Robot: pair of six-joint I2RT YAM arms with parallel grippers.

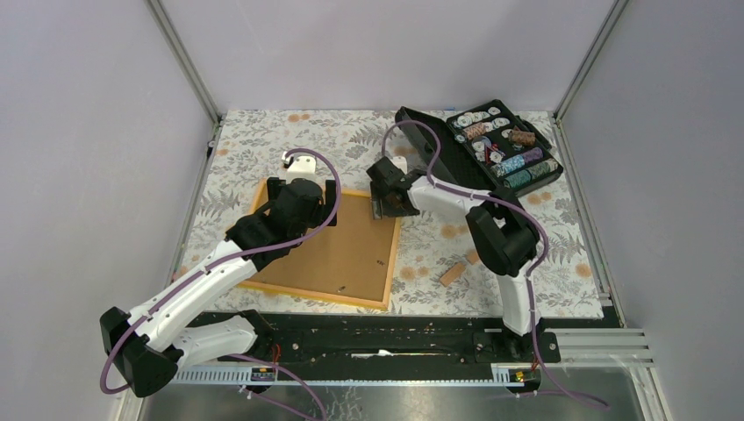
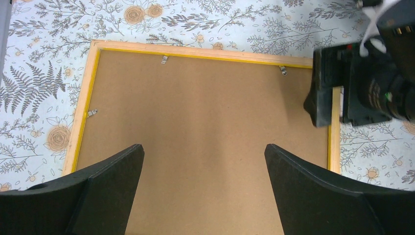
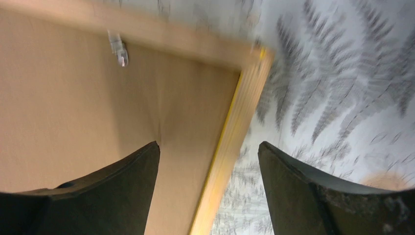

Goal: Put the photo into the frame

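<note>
lying back-up beneath both tools: the frame [image 1: 333, 250], brown board seated in it; photo nowhere in sight. left gripper [image 2: 203, 149] spread fully, empty, over the board's middle. right gripper [image 3: 209, 147] parted, empty, straddling the corner rail. seemingly the fastening stage; next, pressing the small clips [image 2: 164, 59] down.

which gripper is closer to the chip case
Right. The right gripper sits at the frame's far right corner, near the case; the left gripper hovers over the frame's left half.
</note>
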